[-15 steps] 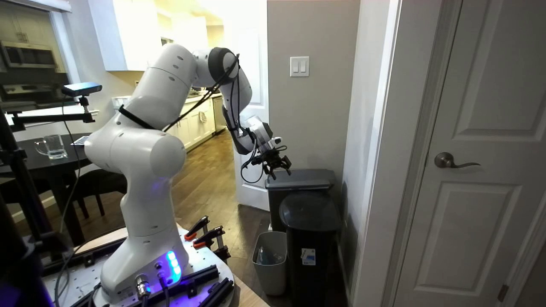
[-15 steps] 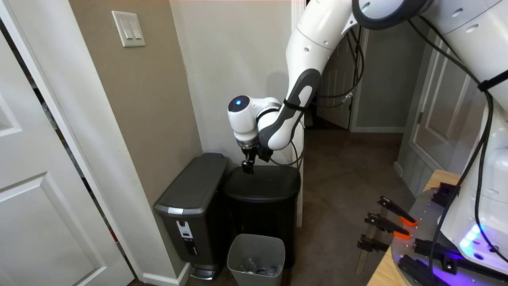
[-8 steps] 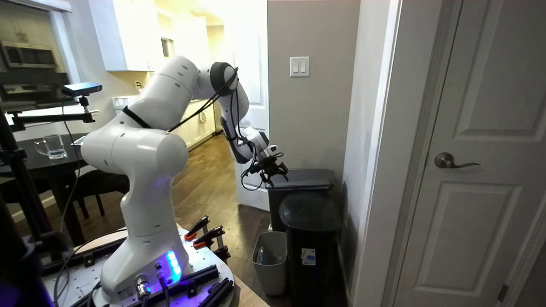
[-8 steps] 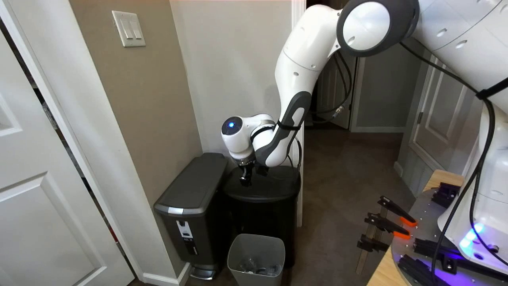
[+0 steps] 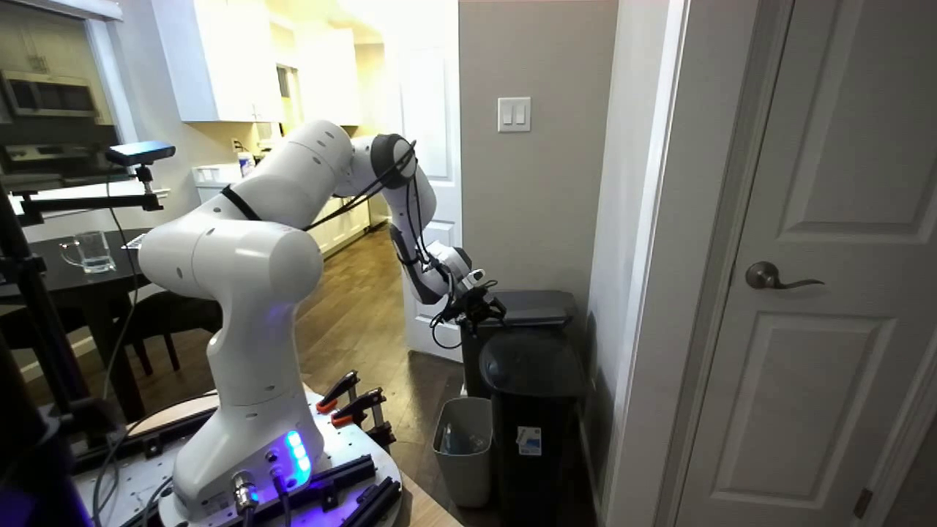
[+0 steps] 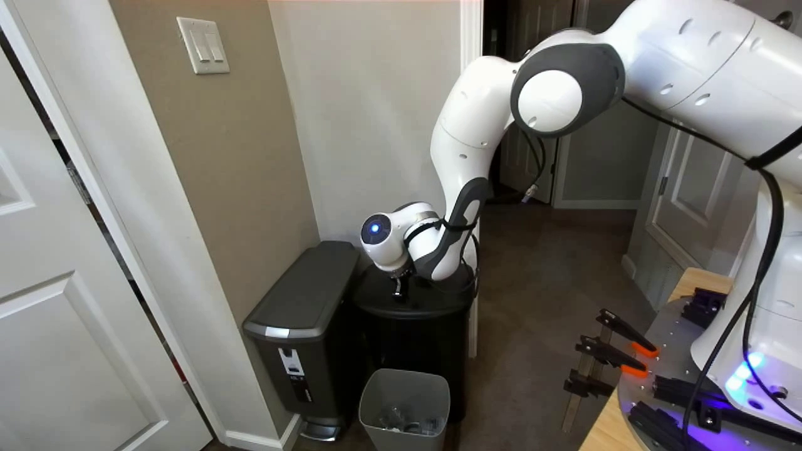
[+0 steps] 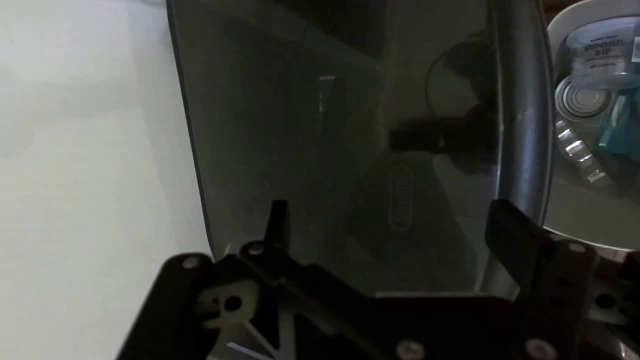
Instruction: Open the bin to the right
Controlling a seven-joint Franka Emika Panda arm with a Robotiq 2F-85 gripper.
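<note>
The bin is tall and black with a glossy dark lid, which is shut. It stands against the wall in both exterior views (image 5: 533,410) (image 6: 416,338). Its lid fills the middle of the wrist view (image 7: 340,125), with a small embossed logo and a rounded edge at right. My gripper (image 7: 390,210) is open and empty, its fingers spread over the lid. In an exterior view the gripper (image 6: 400,289) points down above the lid. It also shows beside the lid in an exterior view (image 5: 484,322). I cannot tell whether a finger touches the lid.
A tall bin with a grey lid (image 6: 307,288) stands beside the black bin. A small grey wastebasket (image 6: 404,419) with rubbish stands in front; its inside shows in the wrist view (image 7: 585,210). A pale wall (image 7: 90,175) rises close behind the lid.
My gripper has come down toward the black bin's lid and the arm has lowered and reached further out. The lid and the other bins have not moved.
</note>
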